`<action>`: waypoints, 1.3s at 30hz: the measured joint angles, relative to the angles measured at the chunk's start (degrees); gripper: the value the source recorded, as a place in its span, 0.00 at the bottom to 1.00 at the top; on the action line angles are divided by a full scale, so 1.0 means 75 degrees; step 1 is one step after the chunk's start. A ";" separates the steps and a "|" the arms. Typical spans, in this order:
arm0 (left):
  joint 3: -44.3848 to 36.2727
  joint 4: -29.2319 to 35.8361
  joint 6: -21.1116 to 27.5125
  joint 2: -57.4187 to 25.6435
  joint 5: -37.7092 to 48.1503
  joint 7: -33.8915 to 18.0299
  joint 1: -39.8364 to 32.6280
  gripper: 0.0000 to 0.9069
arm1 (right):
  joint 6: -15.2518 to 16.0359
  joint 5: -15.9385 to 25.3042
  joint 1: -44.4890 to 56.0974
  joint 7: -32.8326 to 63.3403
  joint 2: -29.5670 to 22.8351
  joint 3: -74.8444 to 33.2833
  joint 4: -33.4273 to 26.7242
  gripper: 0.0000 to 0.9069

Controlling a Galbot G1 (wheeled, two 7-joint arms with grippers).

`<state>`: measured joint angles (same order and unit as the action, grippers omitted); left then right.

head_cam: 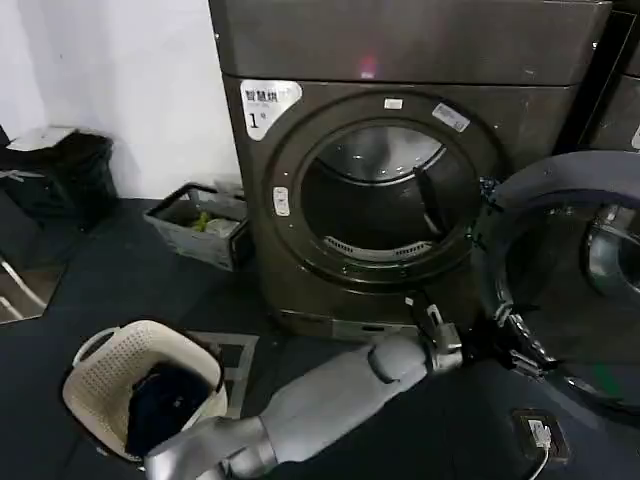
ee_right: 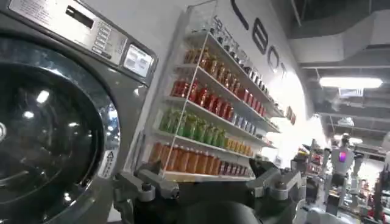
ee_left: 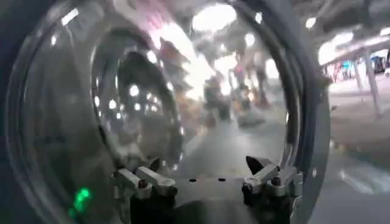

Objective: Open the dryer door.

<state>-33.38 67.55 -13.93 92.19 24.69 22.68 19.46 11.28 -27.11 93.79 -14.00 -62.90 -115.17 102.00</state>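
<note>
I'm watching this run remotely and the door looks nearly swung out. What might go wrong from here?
1. The left hand sits close against the door; if it slips off the rim, the door may swing back toward the drum opening.
2. The left arm stretches low across the floor near the basket; pulling back carelessly might knock it.
3. The cable plug on the floor lies below the door, where the arm could snag it.

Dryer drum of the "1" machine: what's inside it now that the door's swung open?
Behind the open chrome-ringed dryer door, the steel drum shows bare perforated wall and a paddle; no laundry visible. Its lower front is hidden.
</note>
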 joint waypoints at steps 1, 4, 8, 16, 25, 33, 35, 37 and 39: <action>0.0003 0.0050 -0.0227 0.0000 0.0064 -0.0007 0.0002 1.00 | 0.0000 0.0001 -0.0005 0.0000 0.0012 0.0000 -0.0003 1.00; 0.0032 0.0197 -0.0883 0.0000 0.0342 -0.0068 0.0000 1.00 | 0.0000 0.0004 -0.0035 -0.0002 0.0044 0.0027 -0.0002 1.00; 0.0041 0.0372 -0.1618 0.0000 0.0694 -0.0075 -0.0011 1.00 | 0.0002 0.0022 -0.0083 -0.0003 0.0051 0.0095 0.0003 1.00; -0.0056 0.0761 -0.2280 0.0000 0.0941 0.0107 0.0127 1.00 | 0.0016 0.0028 -0.0099 -0.0003 0.0100 0.0102 0.0013 1.00; -0.0115 0.1274 -0.2291 -0.0781 0.0946 0.0172 0.0096 1.00 | -0.0004 0.0064 -0.0125 -0.0008 0.0147 -0.0030 -0.0044 1.00; -0.0050 0.1726 -0.2193 -0.2070 0.0836 0.0208 0.0126 1.00 | -0.0085 0.0210 -0.0134 -0.0007 0.0224 -0.0190 -0.0074 1.00; -0.0029 0.1817 -0.2191 -0.2373 0.0848 0.0227 0.0119 1.00 | -0.0088 0.0225 -0.0139 -0.0007 0.0235 -0.0209 -0.0074 1.00; -0.0016 0.1957 -0.2170 -0.2682 0.0844 0.0238 0.0126 1.00 | -0.0084 0.0253 -0.0152 -0.0017 0.0236 -0.0214 -0.0068 1.00; 0.0008 0.2042 -0.2091 -0.2981 0.0860 0.0239 0.0126 1.00 | -0.0073 0.0301 -0.0173 -0.0061 0.0235 -0.0213 -0.0047 1.00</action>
<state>-33.32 82.86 -29.61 69.83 31.14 24.47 20.40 10.73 -24.85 92.49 -14.46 -61.14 -116.77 101.65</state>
